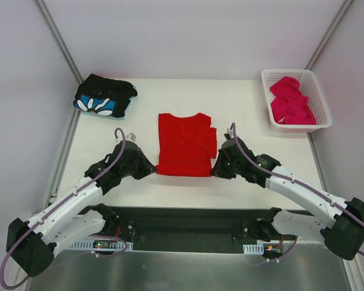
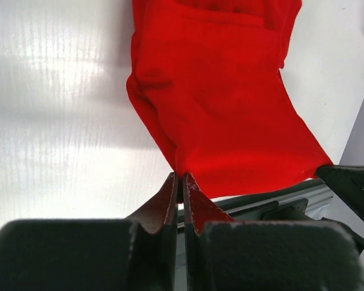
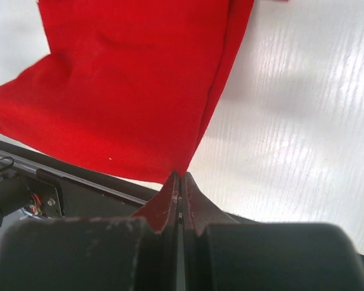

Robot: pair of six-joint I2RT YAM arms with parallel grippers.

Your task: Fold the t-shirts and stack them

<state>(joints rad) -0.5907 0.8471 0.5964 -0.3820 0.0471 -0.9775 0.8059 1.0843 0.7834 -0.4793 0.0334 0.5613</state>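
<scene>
- White tabletop (image 1: pixel 242 103), walled in pale panels, carries three t-shirts; both arms reach in from the 6 o'clock edge.
- Left gripper (image 2: pixel 181 179) has its jaws pressed together with no visible gap, pinching the red t-shirt (image 2: pixel 224 103) at its near left corner, at 7 o'clock on the cloth.
- Right gripper (image 3: pixel 179 177) is likewise clamped tight, its jaws meeting on the near right corner, at 5 o'clock on the shirt.
- From overhead, the red t-shirt (image 1: pixel 183 145) lies at the table's centre, folded narrow, collar toward 12 o'clock.
- Both arms stretch low and forward, elbows out, wrists angled inward so the left gripper (image 1: pixel 150 171) and right gripper (image 1: pixel 216 171) flank the near hem.
- Black flower-print t-shirt (image 1: pixel 104 97) sits folded at 10 o'clock, well apart from the red one.
- Pink t-shirt (image 1: pixel 291 100) lies crumpled inside the white basket (image 1: pixel 301 128) at 2 o'clock.
- Gripper bodies hide the fingertips from above; each wrist view cuts off the shirt's far end, and the hem is lifted clear of the table.
</scene>
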